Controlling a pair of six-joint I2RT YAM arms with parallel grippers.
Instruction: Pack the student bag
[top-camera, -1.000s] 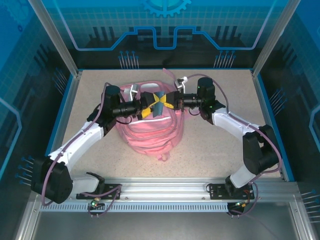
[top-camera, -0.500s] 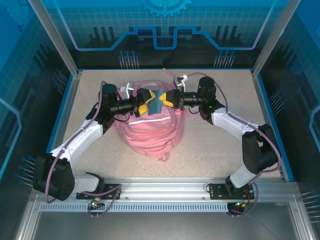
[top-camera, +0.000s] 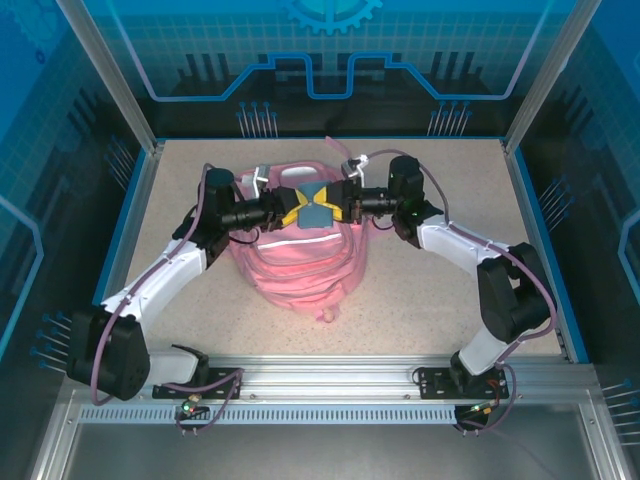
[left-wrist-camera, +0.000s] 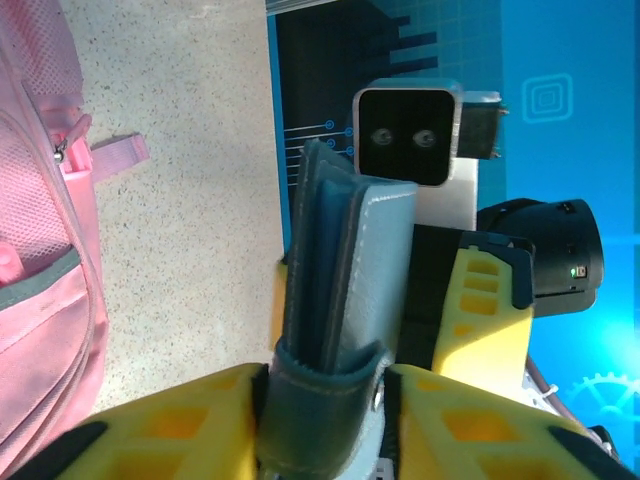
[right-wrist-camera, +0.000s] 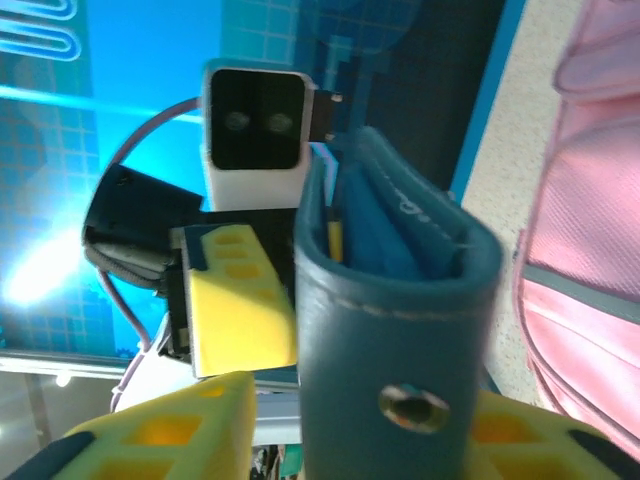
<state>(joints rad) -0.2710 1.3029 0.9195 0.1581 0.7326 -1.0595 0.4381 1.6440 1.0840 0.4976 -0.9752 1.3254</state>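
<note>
Packing is looking unfinished: the student bag (top-camera: 305, 265) is lying on the table (top-camera: 430, 290), a little toward the far side. The dark blue case (top-camera: 315, 210) is hanging just above the bag's far end, not yet inside. Both arms are reaching inward from either side, with their wrists level, so the two grippers are facing each other across the case. The left gripper (top-camera: 293, 208) is partly closed, its yellow fingers (left-wrist-camera: 180, 420) pressing on both faces of the case. The right gripper (top-camera: 338, 205) is straddling the case's snap end. One finger is touching it, but the other seems to be showing a sliver of gap, so I cannot tell whether it is gripping. Getting the case into the bag is the part left to do.
</note>
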